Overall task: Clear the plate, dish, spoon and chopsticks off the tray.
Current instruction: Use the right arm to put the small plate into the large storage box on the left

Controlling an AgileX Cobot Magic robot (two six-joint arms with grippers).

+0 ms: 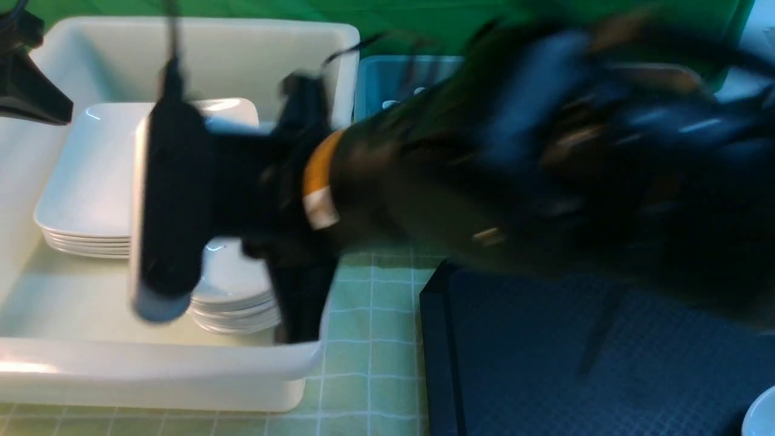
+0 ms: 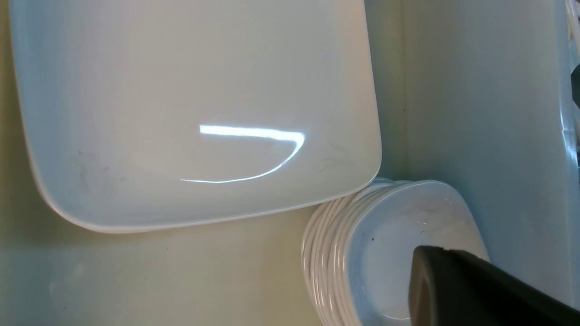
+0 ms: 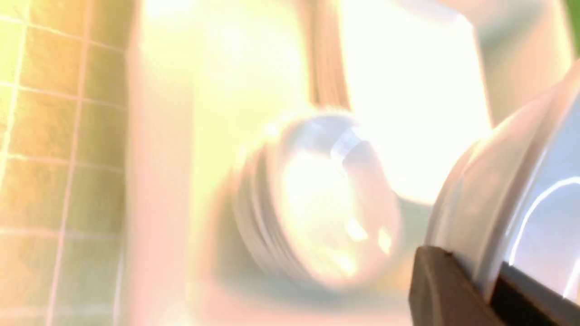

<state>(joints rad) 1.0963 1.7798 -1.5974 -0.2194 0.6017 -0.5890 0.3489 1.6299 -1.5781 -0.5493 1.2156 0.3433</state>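
Stowing the small dish — right gripper (image 3: pixel 480 280) clamps its rim above the white bin (image 1: pixel 181 369).
Next: lay it on the small dish stack (image 1: pixel 85 181), frame left; left gripper (image 2: pixel 437 276) — cannot tell.

Front view: right arm (image 1: pixel 484 169) all motion smear, hides the far part of the tray (image 1: pixel 545 363) and most of the teal bin (image 1: pixel 387 85); tray also cut by bottom and right edges. Right gripper smeared, covers part of the stacked plates (image 1: pixel 85 181) and small dishes (image 1: pixel 233 290). Thin dark streak (image 1: pixel 596 339) on tray too faint to name. White thing (image 1: pixel 764 415) cut by the corner, can't tell what. Left arm (image 1: pixel 27 85) cut by left edge. Left wrist: one finger (image 2: pixel 471 290) only, cropped, jaw state unclear. Right wrist: blown out, blurry, small dishes barely readable; right gripper (image 3: pixel 487 280) cropped at bottom, held dish cut by right edge
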